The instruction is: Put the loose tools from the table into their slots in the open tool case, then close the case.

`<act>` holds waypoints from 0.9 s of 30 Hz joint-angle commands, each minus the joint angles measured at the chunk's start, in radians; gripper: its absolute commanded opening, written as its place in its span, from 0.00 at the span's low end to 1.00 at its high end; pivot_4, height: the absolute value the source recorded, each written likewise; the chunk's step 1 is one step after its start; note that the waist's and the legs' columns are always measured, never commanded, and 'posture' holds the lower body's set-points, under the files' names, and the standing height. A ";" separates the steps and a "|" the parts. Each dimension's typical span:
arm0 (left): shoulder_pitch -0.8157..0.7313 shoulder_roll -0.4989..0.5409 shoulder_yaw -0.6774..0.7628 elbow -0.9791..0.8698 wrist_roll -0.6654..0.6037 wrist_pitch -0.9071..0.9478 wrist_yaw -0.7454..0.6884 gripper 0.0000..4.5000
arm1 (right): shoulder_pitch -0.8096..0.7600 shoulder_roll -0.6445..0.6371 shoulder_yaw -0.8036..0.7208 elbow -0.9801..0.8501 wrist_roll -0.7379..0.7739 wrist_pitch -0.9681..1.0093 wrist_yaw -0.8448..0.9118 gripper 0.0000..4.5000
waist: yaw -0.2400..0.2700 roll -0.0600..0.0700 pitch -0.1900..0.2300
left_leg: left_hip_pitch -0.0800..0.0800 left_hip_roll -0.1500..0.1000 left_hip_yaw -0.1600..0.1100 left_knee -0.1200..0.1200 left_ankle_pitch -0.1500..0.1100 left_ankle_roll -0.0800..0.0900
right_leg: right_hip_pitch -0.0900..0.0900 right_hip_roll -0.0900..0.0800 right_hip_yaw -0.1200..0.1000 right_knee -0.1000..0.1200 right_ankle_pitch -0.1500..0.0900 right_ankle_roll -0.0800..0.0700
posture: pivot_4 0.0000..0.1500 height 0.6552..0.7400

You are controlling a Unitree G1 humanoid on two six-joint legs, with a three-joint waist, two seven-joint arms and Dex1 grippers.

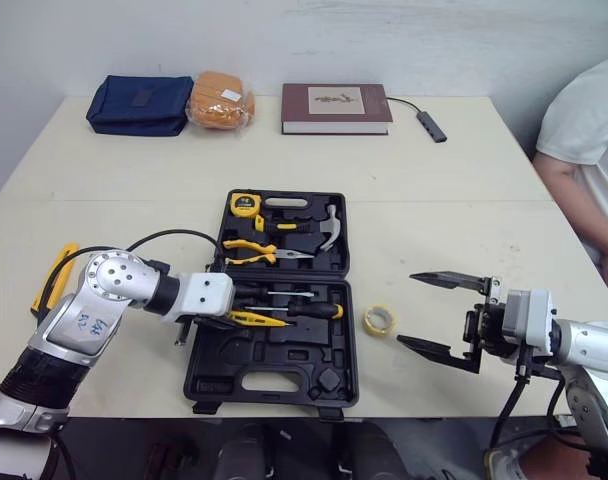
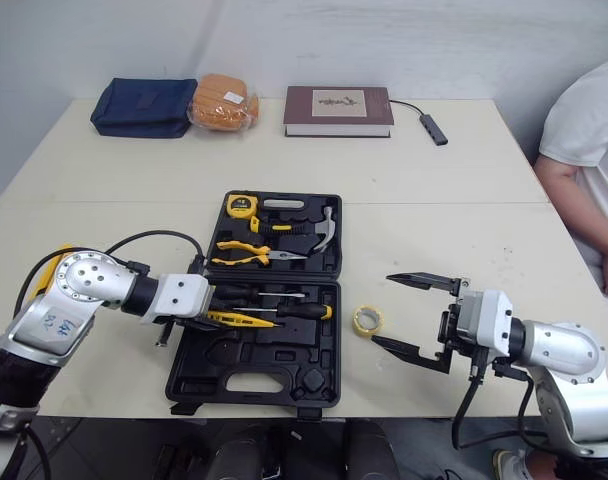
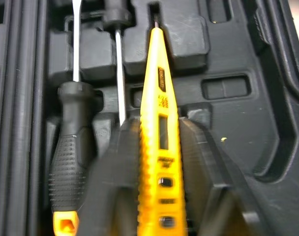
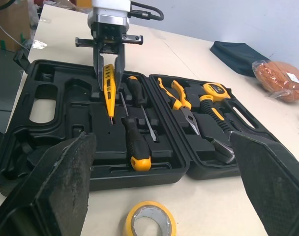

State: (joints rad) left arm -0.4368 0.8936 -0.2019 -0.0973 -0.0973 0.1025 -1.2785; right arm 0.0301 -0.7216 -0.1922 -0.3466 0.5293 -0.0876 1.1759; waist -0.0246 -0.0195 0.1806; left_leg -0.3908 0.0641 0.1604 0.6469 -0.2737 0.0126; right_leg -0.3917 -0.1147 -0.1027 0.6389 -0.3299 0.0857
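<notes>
The black tool case [image 1: 274, 375] lies open in the middle of the table. Its far half holds a tape measure [image 1: 246, 204], pliers [image 1: 254, 250] and a hammer [image 1: 329, 228]. My left gripper [image 1: 219, 318] is shut on a yellow tester screwdriver [image 3: 159, 98], held over the near half beside two slotted screwdrivers [image 1: 304, 310]. Its tip points into a slot. A yellow tape roll [image 1: 379, 320] lies on the table just right of the case. My right gripper [image 1: 406, 308] stands open next to the roll, holding nothing. A long yellow tool [image 1: 54, 280] lies at the table's left edge.
Along the far edge lie a navy pouch [image 1: 139, 103], an orange packet [image 1: 221, 100], a maroon book [image 1: 336, 108] and a small cabled adapter [image 1: 431, 125]. A person in a white shirt [image 1: 584, 150] sits at the table's right side.
</notes>
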 commanded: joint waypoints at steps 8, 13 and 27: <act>0.019 -0.017 0.125 0.032 -0.175 -0.103 -0.073 0.90 | -0.012 -0.003 0.009 -0.004 0.007 -0.007 0.003 1.00 | -0.002 0.000 0.000 | 0.000 0.000 0.000 0.001 0.000 0.000 | 0.000 0.000 0.000 0.001 0.000 0.000 | 1.00 1.00; 0.071 -0.042 0.209 0.052 -0.302 -0.057 -0.089 0.71 | -0.013 0.000 0.019 0.002 0.001 -0.010 0.000 1.00 | -0.001 0.000 0.000 | 0.000 0.000 0.000 0.001 0.000 0.000 | 0.000 0.000 0.000 0.001 0.000 0.000 | 1.00 1.00; 0.183 -0.147 0.250 0.097 -0.300 -0.093 0.005 0.01 | -0.018 -0.004 0.019 0.026 -0.007 -0.017 0.004 1.00 | -0.001 0.000 0.000 | 0.000 0.000 0.000 0.001 0.000 0.000 | 0.000 0.000 0.000 0.002 0.000 0.000 | 1.00 1.00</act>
State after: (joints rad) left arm -0.2552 0.7444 0.0335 0.0141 -0.4002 0.0295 -1.2790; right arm 0.0170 -0.7213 -0.1626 -0.3094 0.5175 -0.0874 1.1770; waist -0.0255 -0.0196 0.1807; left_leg -0.3909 0.0644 0.1601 0.6480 -0.2737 0.0126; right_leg -0.3920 -0.1153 -0.1029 0.6409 -0.3299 0.0857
